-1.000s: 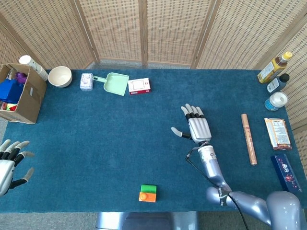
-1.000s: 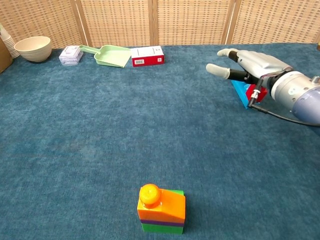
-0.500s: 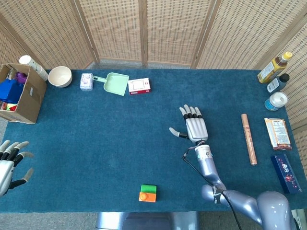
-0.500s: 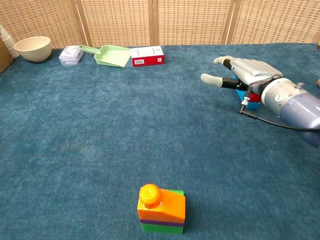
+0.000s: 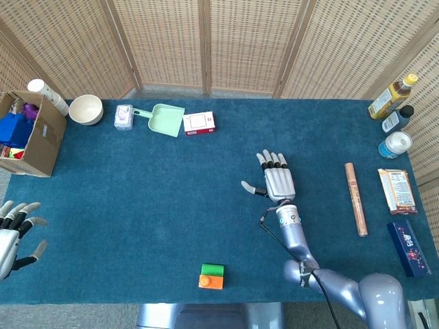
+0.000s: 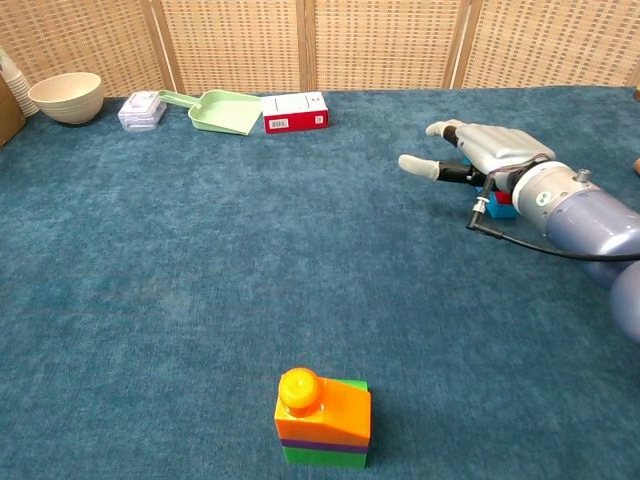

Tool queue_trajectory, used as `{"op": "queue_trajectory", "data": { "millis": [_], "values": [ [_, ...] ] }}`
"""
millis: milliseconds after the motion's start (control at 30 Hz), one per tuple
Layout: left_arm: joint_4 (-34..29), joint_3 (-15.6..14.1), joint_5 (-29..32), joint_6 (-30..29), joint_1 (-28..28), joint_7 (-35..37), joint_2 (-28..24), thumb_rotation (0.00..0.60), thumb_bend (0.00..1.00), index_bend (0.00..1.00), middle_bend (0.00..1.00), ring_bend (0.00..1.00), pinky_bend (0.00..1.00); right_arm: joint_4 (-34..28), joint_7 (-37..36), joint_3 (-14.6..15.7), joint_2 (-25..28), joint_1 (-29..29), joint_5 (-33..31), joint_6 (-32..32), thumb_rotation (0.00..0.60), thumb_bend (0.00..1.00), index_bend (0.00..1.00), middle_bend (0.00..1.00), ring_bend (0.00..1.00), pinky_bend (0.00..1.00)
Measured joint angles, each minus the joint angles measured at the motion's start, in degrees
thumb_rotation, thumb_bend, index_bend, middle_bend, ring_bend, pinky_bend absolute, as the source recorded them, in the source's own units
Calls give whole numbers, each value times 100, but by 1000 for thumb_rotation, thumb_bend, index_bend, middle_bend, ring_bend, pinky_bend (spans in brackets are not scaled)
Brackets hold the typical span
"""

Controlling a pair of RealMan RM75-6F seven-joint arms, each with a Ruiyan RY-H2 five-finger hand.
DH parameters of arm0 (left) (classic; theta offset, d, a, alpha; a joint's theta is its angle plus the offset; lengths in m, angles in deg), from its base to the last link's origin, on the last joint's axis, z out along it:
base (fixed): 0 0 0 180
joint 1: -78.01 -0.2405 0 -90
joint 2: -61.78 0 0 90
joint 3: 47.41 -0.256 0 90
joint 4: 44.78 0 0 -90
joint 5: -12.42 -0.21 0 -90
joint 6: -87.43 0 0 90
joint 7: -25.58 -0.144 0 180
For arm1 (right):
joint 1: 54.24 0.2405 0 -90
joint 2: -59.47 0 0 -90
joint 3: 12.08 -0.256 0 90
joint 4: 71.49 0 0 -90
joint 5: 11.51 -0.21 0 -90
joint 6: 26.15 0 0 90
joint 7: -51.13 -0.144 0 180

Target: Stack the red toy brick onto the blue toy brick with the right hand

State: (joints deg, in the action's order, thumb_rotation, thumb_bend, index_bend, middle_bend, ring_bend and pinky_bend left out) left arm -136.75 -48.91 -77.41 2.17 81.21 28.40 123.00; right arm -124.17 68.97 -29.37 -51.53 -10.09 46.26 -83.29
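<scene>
right hand (image 6: 490,150) flat, fingers spread, holding nothing | red toy brick (image 6: 497,198) and blue toy brick (image 6: 503,210) mostly hidden beneath its wrist, stacking unclear | left hand (image 5: 14,229) empty, fingers apart, cut off at table edge

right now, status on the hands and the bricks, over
Right robot hand open, flat over the bricks. Red brick and blue brick only partly visible under it, stacking unclear. Left robot hand open, idle at table edge. Nothing in the way.
</scene>
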Motion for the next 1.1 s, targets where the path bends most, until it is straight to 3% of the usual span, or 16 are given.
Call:
{"op": "queue_trajectory", "data": {
  "millis": [500,1100],
  "values": [
    [51,-1,25,-7,-23,48,6,571,415,374,189,156,0,361,-61,-124,-198,70,46,161,0,47,0,0,0,0],
    [80,10,-4,4,4,65,46,567,414,375,188,155,0,34,148,-188,21,-65,45,26,0,48,0,0,0,0]
  ]
}}
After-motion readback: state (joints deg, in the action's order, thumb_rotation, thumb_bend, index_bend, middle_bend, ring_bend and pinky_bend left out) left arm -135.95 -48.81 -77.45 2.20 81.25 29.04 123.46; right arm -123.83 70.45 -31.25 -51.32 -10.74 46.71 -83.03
